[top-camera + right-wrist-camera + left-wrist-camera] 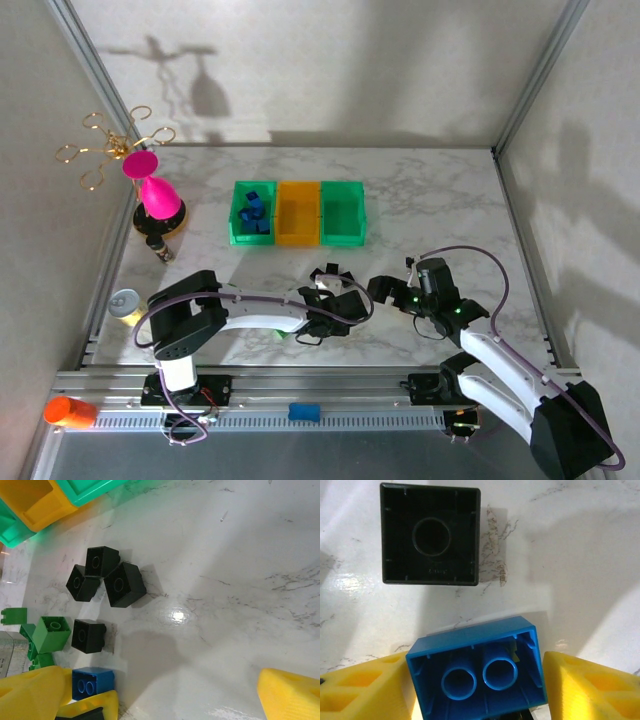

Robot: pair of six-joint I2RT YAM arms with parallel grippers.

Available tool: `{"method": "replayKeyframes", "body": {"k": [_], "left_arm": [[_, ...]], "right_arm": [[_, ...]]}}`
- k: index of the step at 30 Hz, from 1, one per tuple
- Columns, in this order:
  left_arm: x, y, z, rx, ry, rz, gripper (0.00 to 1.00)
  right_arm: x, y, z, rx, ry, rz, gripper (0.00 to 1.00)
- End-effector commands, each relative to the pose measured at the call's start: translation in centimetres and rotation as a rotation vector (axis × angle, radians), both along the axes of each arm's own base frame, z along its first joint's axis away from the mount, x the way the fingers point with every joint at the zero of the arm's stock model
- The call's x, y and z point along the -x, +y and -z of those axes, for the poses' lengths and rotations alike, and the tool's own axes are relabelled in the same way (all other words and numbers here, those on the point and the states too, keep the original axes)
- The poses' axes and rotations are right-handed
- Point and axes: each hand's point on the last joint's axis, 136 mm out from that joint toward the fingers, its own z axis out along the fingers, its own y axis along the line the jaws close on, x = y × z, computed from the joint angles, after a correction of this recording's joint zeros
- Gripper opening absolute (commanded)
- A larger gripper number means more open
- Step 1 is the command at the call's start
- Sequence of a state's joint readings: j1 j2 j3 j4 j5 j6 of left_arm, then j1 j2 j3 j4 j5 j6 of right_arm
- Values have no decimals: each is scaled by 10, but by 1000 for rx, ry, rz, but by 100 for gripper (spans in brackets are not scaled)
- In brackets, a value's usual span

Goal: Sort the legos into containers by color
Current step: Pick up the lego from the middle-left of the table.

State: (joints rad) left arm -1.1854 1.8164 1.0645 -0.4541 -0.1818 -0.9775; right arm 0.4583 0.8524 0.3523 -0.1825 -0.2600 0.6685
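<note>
My left gripper (475,682): closing on the blue brick (476,670), with a yellow pad against each short flank. Its hollow underside faces my wrist camera. It has not left the table (580,570).
My right gripper (162,680): released, jaws spread wide with nothing between them. In the top view it hovers at 3 o'clock of the left one.
Step in hand: picking up one blue piece for sorting, as I judge it.
Next move: lift straight up to clear the black brick (430,534) just beside it at 12 o'clock, then carry toward 11 o'clock.
Loose legos: the right wrist view has four black bricks (124,584), three bunched and one apart. The green bricks (51,634) lie at 9 o'clock of the lone one.
Containers (297,240): far off at 12 o'clock. The left green bin (236,215) holds the sorted blue bricks (255,212). I see nothing in the orange bin (297,190) or the right green bin (360,215).
View against view: the left wrist view gives the pad contact, the right wrist view the waiting pile, and the top view which bin takes blue.
</note>
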Motion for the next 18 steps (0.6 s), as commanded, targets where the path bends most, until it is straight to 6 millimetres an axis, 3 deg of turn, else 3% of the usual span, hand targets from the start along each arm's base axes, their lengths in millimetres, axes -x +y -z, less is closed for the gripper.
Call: {"method": "replayKeyframes", "body": {"k": [1,10,18], "left_arm": [[-7,-2,4,-9,-29,-38,61],[-11,-5,-6,4,-54,-25,54],[-18,-11,-35,41,-104,-16,54]], "right_arm": [[0,1,0,-11,-13,-12,99],[-2,1,-4,-14,-26,-14,99],[-4,2,-10,-14,-45,-22,99]]}}
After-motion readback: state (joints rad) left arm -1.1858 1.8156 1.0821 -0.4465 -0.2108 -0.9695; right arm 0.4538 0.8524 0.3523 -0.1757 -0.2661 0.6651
